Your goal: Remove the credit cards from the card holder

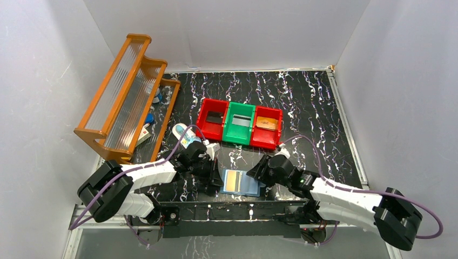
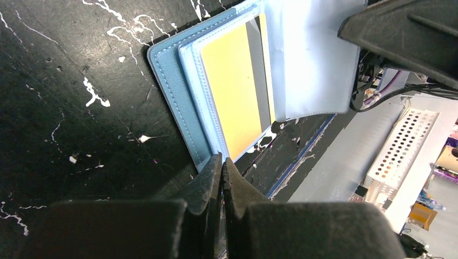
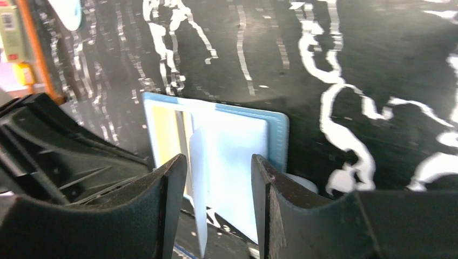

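The blue card holder (image 1: 249, 186) is lying open on the black marbled table (image 1: 313, 108), a yellowish card (image 1: 233, 181) showing in it; the left gripper (image 1: 217, 182) is sitting at its 9 o'clock edge, the right gripper (image 1: 261, 175) at 3 o'clock; a row of red and green bins (image 1: 240, 105) is standing at 12 o'clock.

The top external view looks down from above and behind the arm bases, far enough back to take in the whole surface (image 1: 302, 91). The left wrist camera peers close past the left end effector (image 2: 222, 162) and the right wrist camera past the right end effector (image 3: 219, 164). They look from opposite sides onto the card holder (image 1: 253, 186), which all three views share.
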You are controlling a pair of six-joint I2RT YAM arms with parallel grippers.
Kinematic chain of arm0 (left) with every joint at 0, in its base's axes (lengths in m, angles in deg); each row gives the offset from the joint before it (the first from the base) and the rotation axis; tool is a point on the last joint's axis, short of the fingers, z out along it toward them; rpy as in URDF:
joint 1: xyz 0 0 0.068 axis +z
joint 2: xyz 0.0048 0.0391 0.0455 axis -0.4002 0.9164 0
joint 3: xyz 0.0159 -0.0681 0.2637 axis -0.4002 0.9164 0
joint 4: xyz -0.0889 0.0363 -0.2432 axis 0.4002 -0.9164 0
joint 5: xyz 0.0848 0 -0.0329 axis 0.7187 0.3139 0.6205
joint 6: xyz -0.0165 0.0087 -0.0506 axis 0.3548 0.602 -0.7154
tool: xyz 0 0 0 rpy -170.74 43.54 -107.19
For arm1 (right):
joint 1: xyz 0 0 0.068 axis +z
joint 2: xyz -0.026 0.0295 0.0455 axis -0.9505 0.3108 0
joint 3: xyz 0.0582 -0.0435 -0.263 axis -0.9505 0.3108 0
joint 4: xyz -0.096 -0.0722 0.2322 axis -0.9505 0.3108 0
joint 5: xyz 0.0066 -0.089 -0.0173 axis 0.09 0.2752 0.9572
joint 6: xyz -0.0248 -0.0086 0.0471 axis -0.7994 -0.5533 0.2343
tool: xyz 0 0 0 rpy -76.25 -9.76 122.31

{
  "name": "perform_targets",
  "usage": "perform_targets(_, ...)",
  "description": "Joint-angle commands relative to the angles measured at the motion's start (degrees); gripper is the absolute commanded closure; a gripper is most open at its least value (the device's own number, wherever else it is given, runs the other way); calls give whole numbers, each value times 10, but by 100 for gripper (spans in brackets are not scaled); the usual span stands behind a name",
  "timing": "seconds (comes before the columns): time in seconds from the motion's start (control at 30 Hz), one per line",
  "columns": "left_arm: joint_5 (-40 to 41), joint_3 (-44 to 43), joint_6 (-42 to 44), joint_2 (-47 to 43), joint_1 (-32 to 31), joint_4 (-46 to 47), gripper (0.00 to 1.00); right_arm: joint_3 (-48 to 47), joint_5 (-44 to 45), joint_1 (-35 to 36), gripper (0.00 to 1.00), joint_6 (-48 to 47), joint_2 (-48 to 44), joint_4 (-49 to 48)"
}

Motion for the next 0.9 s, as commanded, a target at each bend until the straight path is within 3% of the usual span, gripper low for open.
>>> perform_targets(0.0,-11,-16,10,-1,-2,-1,100,-38,76,-4,44,6,-37,147)
perform_targets(0.2,-9,-22,14,-7,-2,-11,100,-99,96,-3,44,-4,-98,213)
perform_targets(0.33,0,-29,17,-22,-2,-27,98,-110,56,-3,46,-46,-118,145)
perform_targets(0.6,27,-41,17,-55,-2,-43,82,-88,-92,-3,50,-40,48,-68)
perform_targets(0.87,22,-47,17,-43,-2,-40,74,-22,-121,-3,54,-3,139,-187)
